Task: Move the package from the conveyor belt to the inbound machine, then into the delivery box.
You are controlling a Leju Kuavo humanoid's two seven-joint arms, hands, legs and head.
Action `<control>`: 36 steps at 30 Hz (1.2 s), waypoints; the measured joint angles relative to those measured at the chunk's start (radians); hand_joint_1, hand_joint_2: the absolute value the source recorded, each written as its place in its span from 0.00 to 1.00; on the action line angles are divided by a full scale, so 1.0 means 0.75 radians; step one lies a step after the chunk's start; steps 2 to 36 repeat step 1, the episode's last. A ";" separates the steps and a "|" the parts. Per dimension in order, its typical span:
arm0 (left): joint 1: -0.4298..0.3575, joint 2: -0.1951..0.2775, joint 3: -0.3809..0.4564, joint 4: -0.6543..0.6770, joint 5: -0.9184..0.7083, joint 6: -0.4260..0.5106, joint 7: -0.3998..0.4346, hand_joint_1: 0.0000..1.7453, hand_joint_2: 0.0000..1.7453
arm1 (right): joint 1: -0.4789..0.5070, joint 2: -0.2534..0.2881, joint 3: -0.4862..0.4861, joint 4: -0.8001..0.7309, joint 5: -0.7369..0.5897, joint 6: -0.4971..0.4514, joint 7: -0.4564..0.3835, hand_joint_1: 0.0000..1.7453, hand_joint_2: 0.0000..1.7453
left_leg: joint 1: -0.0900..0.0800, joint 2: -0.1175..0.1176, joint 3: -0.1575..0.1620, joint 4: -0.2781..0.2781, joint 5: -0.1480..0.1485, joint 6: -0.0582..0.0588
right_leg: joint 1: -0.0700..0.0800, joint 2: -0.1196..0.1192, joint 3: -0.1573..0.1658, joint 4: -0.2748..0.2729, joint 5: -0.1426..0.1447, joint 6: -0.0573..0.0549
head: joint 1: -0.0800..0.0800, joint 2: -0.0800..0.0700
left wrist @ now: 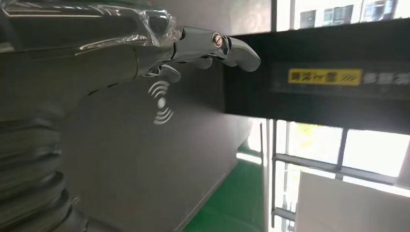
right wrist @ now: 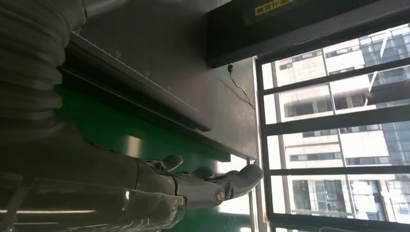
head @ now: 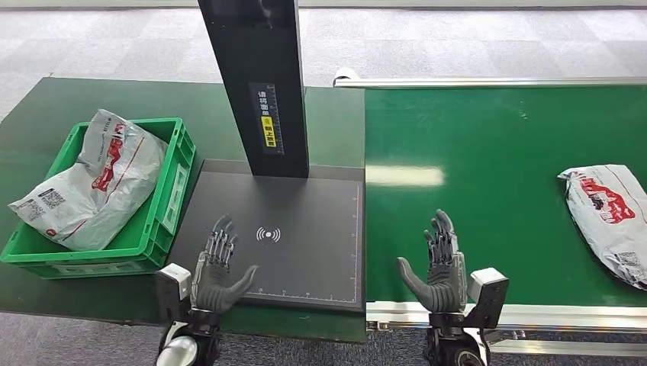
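Observation:
A white plastic package (head: 610, 217) with red print lies on the green conveyor belt (head: 488, 168) at the far right, well away from both hands. The inbound machine is a dark flat scan plate (head: 297, 229) with a wave symbol and a black post (head: 255, 84) behind it. My left hand (head: 217, 263) hovers open over the plate's near left corner, fingers (left wrist: 212, 46) spread and empty. Above the belt's near edge my right hand (head: 439, 263) is held open, fingers (right wrist: 208, 183) spread and empty. The green delivery box (head: 164, 206) at left holds another white package (head: 88, 179).
The belt has a metal rail (head: 488, 81) at the back and a pale frame (head: 534, 314) along the front. The box and scan plate stand on a dark green table (head: 336, 122). Grey carpet floor (head: 458, 38) lies beyond.

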 joint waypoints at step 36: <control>0.004 -0.004 -0.004 0.008 -0.004 0.000 -0.004 0.00 1.00 | 0.000 0.001 0.004 0.007 0.000 0.002 -0.004 0.00 1.00 | 0.000 0.000 0.000 0.000 0.000 0.000 | 0.000 0.000 0.000 0.000 0.000 0.000 | 0.000 0.000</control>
